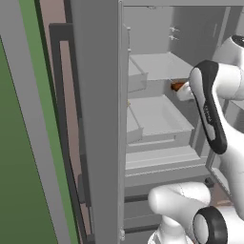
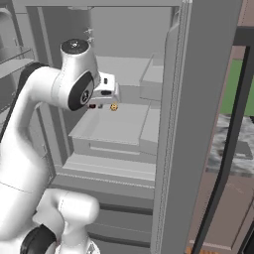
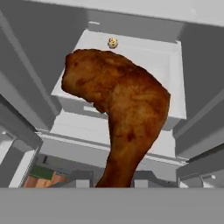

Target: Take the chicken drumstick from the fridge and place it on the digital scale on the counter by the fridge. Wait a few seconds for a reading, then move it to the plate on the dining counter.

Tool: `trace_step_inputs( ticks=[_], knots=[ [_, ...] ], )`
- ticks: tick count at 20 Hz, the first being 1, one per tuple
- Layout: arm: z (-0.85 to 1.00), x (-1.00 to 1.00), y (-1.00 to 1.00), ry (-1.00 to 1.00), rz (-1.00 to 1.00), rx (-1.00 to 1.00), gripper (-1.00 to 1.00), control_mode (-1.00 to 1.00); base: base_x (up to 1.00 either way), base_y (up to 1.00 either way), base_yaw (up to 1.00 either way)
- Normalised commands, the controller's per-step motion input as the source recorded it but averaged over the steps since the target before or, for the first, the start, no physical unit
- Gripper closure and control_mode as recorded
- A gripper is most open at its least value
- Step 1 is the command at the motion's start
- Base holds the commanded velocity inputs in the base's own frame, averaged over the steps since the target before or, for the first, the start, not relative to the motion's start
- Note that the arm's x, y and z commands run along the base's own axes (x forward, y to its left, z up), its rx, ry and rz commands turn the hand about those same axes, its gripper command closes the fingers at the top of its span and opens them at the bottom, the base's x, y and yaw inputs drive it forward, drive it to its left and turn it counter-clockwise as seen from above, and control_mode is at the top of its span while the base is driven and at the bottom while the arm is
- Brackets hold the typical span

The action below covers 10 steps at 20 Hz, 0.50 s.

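The chicken drumstick, reddish-brown and club-shaped, rises from between my gripper's jaws in the hand view, its thick end hanging over a pale shelf. In the left base view a small orange-brown part of the drumstick shows just left of my gripper, inside the open fridge at the upper shelf level. From the right base view the gripper is deep in the fridge, mostly hidden behind the arm. The digital scale, the plate and the dining counter are out of view.
A small yellow round item lies on the shelf beyond the drumstick, also the yellow item. The wide grey fridge door stands on the left, a grey fridge wall on the right. Whitish drawers sit below.
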Motion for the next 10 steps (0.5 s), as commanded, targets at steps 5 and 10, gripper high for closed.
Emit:
trace_step_inputs(
  ticks=[5,10],
  knots=[
    [0.00,-1.00,0.07,0.00,0.12,-0.10,1.00,-1.00,0.00,0.00,0.00],
    [-0.03,-1.00,0.11,0.02,0.14,-0.07,1.00,-1.00,0.00,0.00,0.00]
  ],
)
